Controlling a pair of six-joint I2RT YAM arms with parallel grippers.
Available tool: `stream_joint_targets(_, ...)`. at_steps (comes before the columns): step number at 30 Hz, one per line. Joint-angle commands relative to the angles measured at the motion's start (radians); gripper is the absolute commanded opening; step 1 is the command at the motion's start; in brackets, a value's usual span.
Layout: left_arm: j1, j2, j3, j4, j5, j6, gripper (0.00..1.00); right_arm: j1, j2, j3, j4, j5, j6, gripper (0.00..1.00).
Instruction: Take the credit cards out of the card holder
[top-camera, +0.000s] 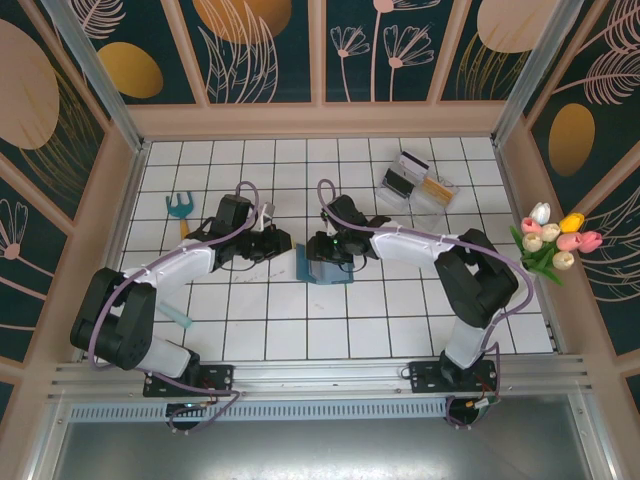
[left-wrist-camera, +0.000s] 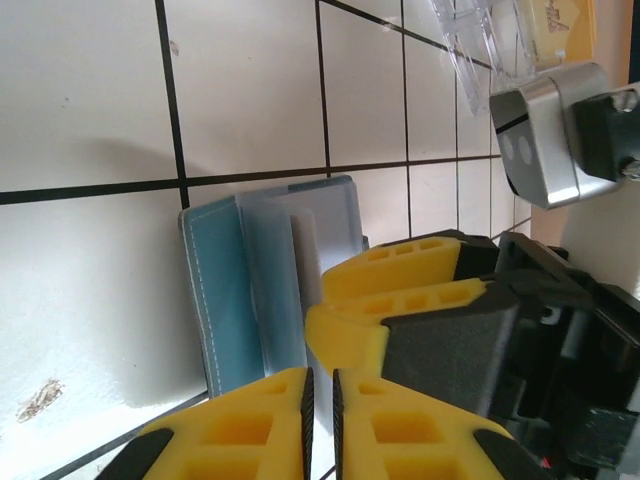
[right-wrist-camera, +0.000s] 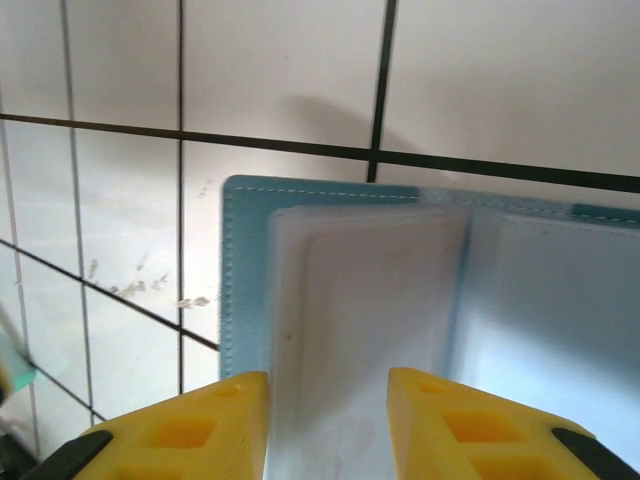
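Observation:
The teal card holder (top-camera: 326, 270) lies open on the tiles at the table's middle, with its pale see-through sleeve (right-wrist-camera: 370, 300) facing up. My right gripper (right-wrist-camera: 328, 425) hangs open just over that sleeve, one finger at its left edge. In the left wrist view my left gripper (left-wrist-camera: 322, 405) is all but closed at the holder's (left-wrist-camera: 225, 300) near side. A white strip of the sleeve (left-wrist-camera: 305, 250) runs into the slit between its pads. Two credit cards, one greyish with a dark stripe (top-camera: 399, 181) and one yellow-orange (top-camera: 436, 188), lie in a clear tray.
The clear plastic tray (top-camera: 418, 200) stands at the back right. A teal and yellow fork-like tool (top-camera: 180, 208) lies at the back left. A bunch of tulips (top-camera: 555, 242) leans at the right wall. Wooden walls ring the tiled floor.

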Motion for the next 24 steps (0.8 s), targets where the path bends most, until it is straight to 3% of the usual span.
stream_joint_targets(1, 0.000, -0.004, -0.018, 0.050, 0.036, -0.022, 0.16, -0.010, -0.034, -0.030, 0.041, -0.046, 0.028, 0.35)
stream_joint_targets(9, 0.000, 0.003, -0.031, 0.066, 0.052, -0.029, 0.16, -0.012, -0.015, -0.040, 0.045, -0.047, 0.036, 0.31)
stream_joint_targets(13, 0.000, 0.012, -0.035, 0.042, 0.022, -0.028, 0.17, -0.002, -0.001, -0.007, -0.003, 0.003, 0.019, 0.39)
stream_joint_targets(18, 0.000, 0.080, -0.041, -0.001, -0.040, -0.010, 0.39, -0.001, 0.012, 0.005, -0.030, 0.039, 0.018, 0.45)
stream_joint_targets(24, 0.000, 0.120, -0.067, 0.151, 0.066, -0.022, 0.46, -0.013, -0.013, -0.036, 0.023, 0.032, 0.048, 0.49)
